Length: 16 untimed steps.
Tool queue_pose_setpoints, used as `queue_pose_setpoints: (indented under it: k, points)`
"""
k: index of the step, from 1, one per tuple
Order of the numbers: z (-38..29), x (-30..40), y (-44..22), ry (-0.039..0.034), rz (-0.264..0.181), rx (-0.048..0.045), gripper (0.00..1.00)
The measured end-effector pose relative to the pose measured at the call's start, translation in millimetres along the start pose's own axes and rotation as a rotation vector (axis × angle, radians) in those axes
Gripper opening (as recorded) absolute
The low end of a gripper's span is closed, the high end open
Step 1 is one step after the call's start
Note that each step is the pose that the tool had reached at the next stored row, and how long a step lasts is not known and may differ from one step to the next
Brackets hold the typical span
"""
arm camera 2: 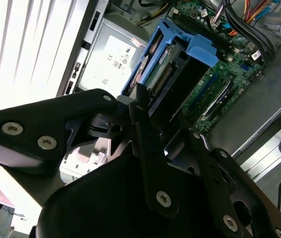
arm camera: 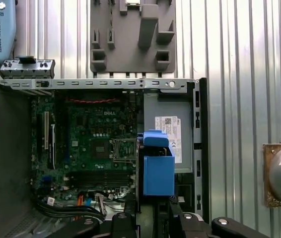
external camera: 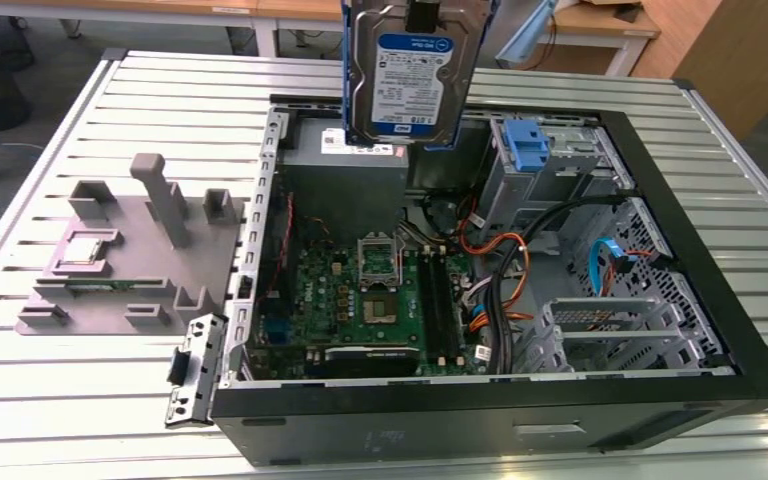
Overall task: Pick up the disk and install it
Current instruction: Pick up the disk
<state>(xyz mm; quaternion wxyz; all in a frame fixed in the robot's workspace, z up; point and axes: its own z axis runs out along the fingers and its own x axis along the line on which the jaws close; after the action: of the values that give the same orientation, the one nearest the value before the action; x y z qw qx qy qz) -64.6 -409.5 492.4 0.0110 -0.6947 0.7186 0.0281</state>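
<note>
Helper: What do you see, big things first?

Me: A ribbed metal counter (external camera: 64, 400), and on it an open computer case (external camera: 491, 440) lying on its side. At nine o'clock in the exterior view sits a grey holder (external camera: 171, 200).

Helper: Where is the disk?

Me: The disk (external camera: 404, 75) hangs in the air at twelve o'clock in the exterior view, over the far end of the case. It touches nothing below. In the first wrist view my hand (arm camera: 152, 210) is pressed onto one end of it, pinching it.

Helper: How will it handle?

Me: I think it is heavy for its size, hard and stiff, with smooth metal that could slip. A bump could hurt it inside. The blue frame (arm camera: 158, 173) looks a bit bendy. So I'd hold across the firm metal body, not the thin blue tabs.

Helper: Any writing?

Me: A white-and-blue label (external camera: 414, 100) faces the camera, but its print is too small to tell. The grey box (arm camera: 153, 104) in the case has a white sticker (arm camera: 169, 139) too.
</note>
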Motion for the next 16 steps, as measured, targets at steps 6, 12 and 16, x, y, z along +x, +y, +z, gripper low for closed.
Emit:
queue_pose_setpoints:
  k: [6, 12, 16]
  points:
    - [-0.5, 11.1, -0.4, 0.0000, 0.000, 0.0000, 0.35]
    - [-0.9, 23.0, -0.8, 0.0000, 0.000, 0.0000, 0.35]
    - [-1.2, 30.8, -1.1, 0.0001, 0.000, 0.0000, 0.35]
